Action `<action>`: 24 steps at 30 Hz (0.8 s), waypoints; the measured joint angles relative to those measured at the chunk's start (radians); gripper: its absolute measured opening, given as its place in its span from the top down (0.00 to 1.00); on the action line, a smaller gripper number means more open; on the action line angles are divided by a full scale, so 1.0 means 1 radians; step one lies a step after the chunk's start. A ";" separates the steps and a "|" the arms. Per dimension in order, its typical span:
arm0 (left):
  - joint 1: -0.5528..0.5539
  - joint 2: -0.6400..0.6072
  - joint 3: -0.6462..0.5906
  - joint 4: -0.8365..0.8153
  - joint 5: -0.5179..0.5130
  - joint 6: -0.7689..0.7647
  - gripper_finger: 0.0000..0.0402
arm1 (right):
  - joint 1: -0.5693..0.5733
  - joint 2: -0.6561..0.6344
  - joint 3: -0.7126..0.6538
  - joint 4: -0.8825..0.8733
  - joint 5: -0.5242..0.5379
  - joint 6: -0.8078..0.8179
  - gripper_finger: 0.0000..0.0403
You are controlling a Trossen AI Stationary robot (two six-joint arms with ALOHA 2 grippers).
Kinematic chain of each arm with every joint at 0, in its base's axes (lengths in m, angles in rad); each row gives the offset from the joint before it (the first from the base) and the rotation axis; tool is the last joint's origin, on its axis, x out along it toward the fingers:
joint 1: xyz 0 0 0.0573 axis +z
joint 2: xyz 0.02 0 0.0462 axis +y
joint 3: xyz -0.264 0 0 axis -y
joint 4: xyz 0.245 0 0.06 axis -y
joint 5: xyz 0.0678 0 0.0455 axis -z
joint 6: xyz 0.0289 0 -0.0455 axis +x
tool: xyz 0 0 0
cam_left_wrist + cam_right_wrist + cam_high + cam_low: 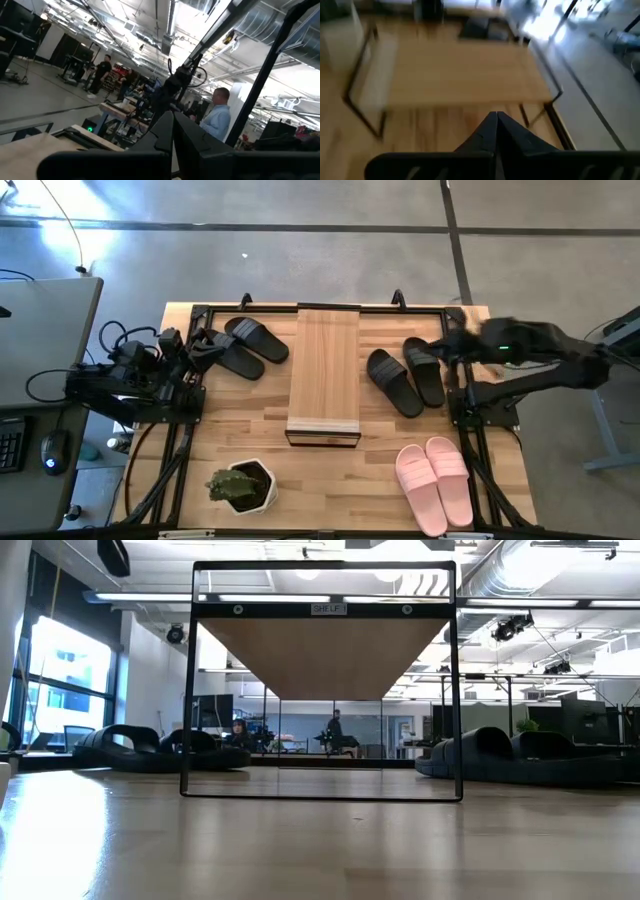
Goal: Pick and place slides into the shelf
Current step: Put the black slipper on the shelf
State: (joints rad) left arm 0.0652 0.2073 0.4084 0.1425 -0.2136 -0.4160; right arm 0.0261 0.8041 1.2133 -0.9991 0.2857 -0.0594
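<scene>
The shelf (324, 375), a light-wood plank on a thin black frame, stands mid-table; the low view shows it (322, 650) end-on. One black pair of slides (248, 345) lies flat to its left, another black pair (405, 378) to its right, and a pink pair (435, 483) near the front right. My left gripper (205, 348) hovers by the left black pair; its fingers (172, 135) are shut, empty and tipped upward. My right gripper (450, 345) is raised beside the right black pair, shut and empty (496, 125), pointing toward the shelf (460, 75).
A potted green plant (240, 485) stands near the front left of the table. A black frame (455, 310) runs along the table's far edge and sides. People (217, 117) stand in the room beyond the table. Bare wood lies in front of the shelf.
</scene>
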 joint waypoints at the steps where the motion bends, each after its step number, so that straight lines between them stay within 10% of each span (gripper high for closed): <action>1: 0.000 0.000 0.000 -0.007 -0.004 0.000 0.99 | 0.000 0.047 0.030 -0.053 -0.001 -0.020 1.00; 10: 0.000 0.000 0.000 -0.130 -0.015 -0.011 0.99 | 0.000 0.301 0.049 -0.329 0.055 -0.077 0.81; 24: 0.000 0.160 -0.001 -0.270 -0.057 0.150 0.99 | 0.001 0.336 -0.374 0.056 0.132 -0.148 0.57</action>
State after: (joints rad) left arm 0.0650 0.3669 0.4072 -0.1279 -0.2708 -0.2662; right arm 0.0269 1.1400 0.8390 -0.9428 0.4174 -0.2076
